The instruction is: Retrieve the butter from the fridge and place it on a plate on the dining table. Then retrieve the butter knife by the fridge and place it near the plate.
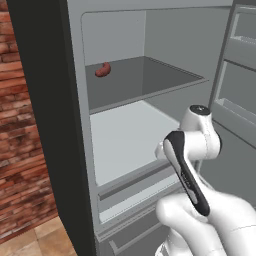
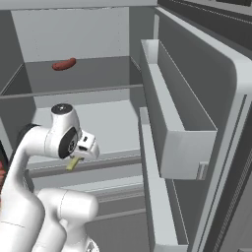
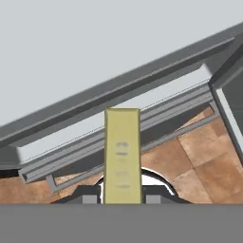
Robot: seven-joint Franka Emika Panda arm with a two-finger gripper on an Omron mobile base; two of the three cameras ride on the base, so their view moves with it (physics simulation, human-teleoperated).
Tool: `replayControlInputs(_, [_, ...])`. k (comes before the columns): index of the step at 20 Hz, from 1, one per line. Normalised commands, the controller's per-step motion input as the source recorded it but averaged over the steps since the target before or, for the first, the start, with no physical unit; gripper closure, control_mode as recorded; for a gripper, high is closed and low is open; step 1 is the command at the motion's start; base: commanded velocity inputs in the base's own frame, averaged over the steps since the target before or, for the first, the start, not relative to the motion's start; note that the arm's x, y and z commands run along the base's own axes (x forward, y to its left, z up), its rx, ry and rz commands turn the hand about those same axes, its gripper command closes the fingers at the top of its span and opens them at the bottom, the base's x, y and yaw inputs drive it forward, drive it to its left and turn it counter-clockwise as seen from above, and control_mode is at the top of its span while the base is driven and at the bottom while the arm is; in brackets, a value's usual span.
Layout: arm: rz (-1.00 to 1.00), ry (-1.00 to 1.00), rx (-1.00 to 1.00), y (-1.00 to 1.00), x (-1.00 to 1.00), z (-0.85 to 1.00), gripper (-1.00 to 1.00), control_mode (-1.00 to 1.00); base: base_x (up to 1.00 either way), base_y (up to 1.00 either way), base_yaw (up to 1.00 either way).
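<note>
My gripper (image 2: 75, 160) sits at the front lip of the open fridge (image 1: 75, 125), its jaws closed on the butter (image 3: 122, 156), and the pale lower shelf (image 1: 127, 142) in the middle of the left base view lies bare behind it — room to pass there. Above, the darker upper shelf (image 1: 145, 80) caps that bay, with a small red lump (image 1: 103, 69) at its back left. On the right of the right base view the open door (image 2: 197, 123) and its bin (image 2: 170, 118) stand close beside my arm — a wall on that side. In the hand view, tiled floor (image 3: 199, 152) shows past the shelf rails.
</note>
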Motion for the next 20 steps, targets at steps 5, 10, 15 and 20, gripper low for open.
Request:
replayControlInputs(5, [0.0,-0.03,0.02,-0.12,-0.72,0.66,1.0,-1.0,0.0,0.0,0.0])
replayControlInputs(10, [-0.05,0.05,0.0,-0.16,-0.17,0.54,1.0,-1.0,0.0,0.0,0.0])
replayControlInputs(15, [-0.07,0.08,-0.01,-0.03,0.0,0.52,1.0,-1.0,0.0,0.0,0.0])
replayControlInputs(20, [-0.07,-0.09,-0.03,0.0,-0.17,0.0,1.0,-1.0,0.0,0.0,0.0])
